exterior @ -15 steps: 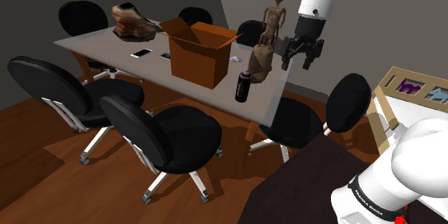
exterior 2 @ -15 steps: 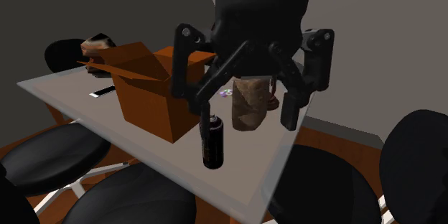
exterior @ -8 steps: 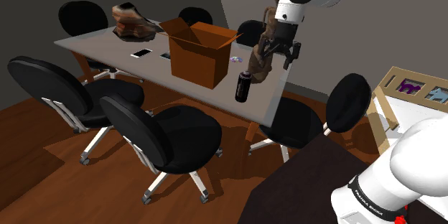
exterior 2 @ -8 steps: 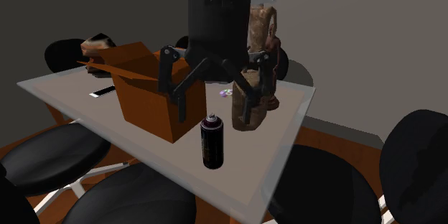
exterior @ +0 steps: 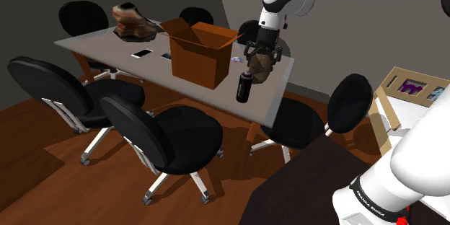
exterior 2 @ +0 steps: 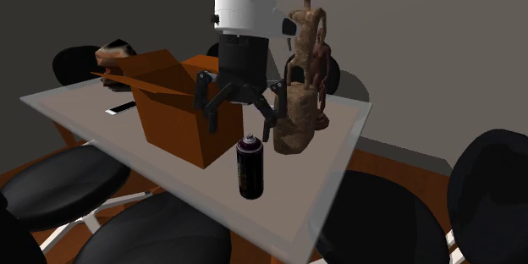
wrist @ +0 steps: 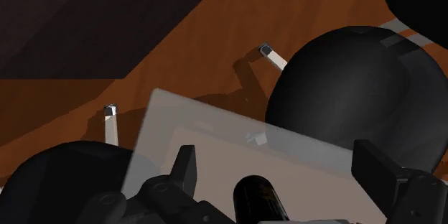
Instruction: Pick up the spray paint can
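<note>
On the grey table [exterior 2: 338, 152], close to its edge, the dark spray paint can [exterior 2: 250, 167] stands ungrasped below the gripper [exterior 2: 239, 127], fingers spread wide: lowering, closing and lifting are left.

My gripper [exterior 2: 239, 127] is all black under a white arm [exterior 2: 241, 4], and the spray paint can [exterior 2: 250, 169] is black too, with a purplish cap. The box [exterior 2: 169, 118] is orange-brown, the carved figure [exterior 2: 301, 93] mottled brown, the table [exterior 2: 76, 103] pale grey, the chairs [exterior 2: 59, 182] black

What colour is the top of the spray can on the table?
Purple, on a black spray can; the second exterior view shows it best.
</note>
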